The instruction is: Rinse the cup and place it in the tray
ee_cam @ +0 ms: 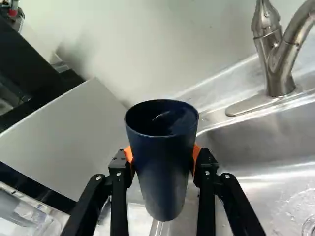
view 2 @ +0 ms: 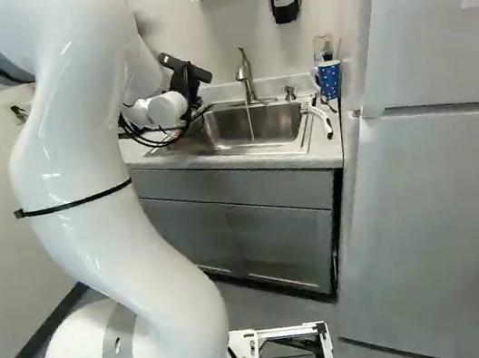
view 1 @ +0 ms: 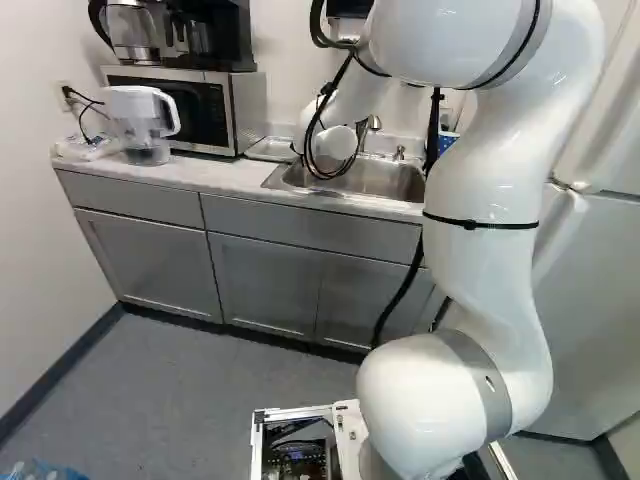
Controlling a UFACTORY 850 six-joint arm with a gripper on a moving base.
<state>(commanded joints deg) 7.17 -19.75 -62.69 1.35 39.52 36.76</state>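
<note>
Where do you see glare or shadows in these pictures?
Wrist view: glare across the stainless steel sink, a thin highlight inside the dark blue tapered cup, a soft shadow on the white wall. Right base view: highlights on the glossy white arm.

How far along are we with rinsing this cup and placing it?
In hand: the cup, gripped between the fingers' orange pads. Possibly done: the rinse, given drops in the sink and an apparent thin stream under the faucet, though I can't confirm it. Left: releasing it in the tray, likely the one between microwave and sink.
</note>
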